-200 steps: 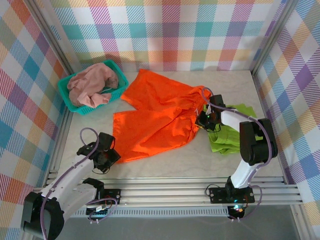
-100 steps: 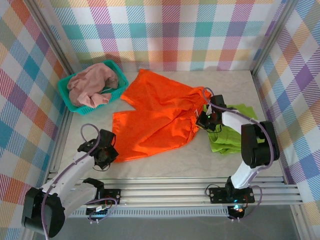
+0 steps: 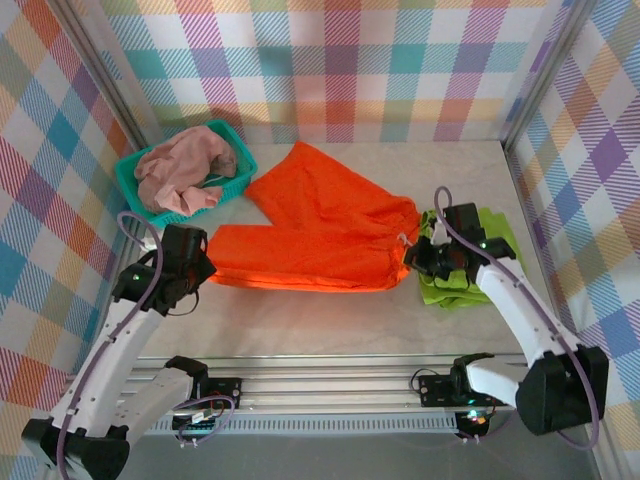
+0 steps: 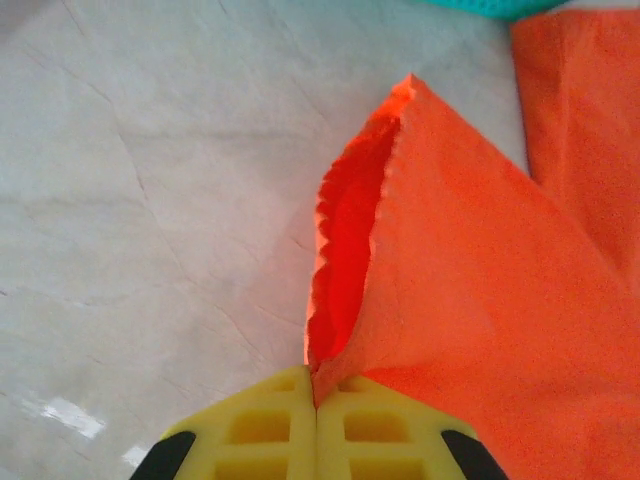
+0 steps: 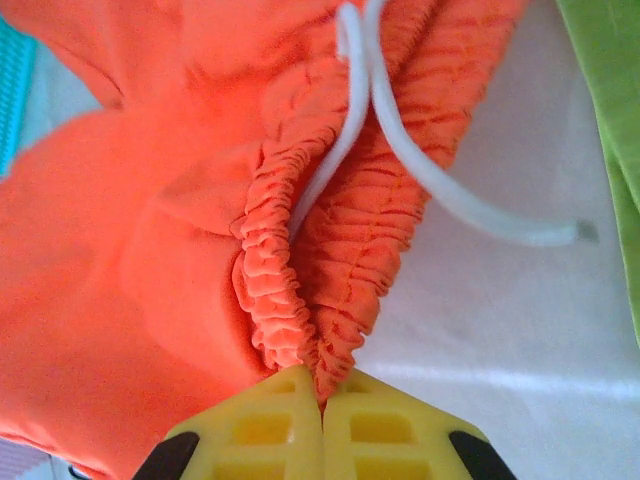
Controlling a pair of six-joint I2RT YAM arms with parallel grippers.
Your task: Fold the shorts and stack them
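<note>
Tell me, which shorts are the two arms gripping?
The bright orange pair: the left tool pinches a leg hem, the right tool its waistband. The pink pair sits in the basket; the green pair lies ungripped.

Top view overhead, whole scene; wrist views close-up, all sharing orange shorts (image 3: 320,225).

Inspection result: no legible text, label, brand, number or sign found in any view.
</note>
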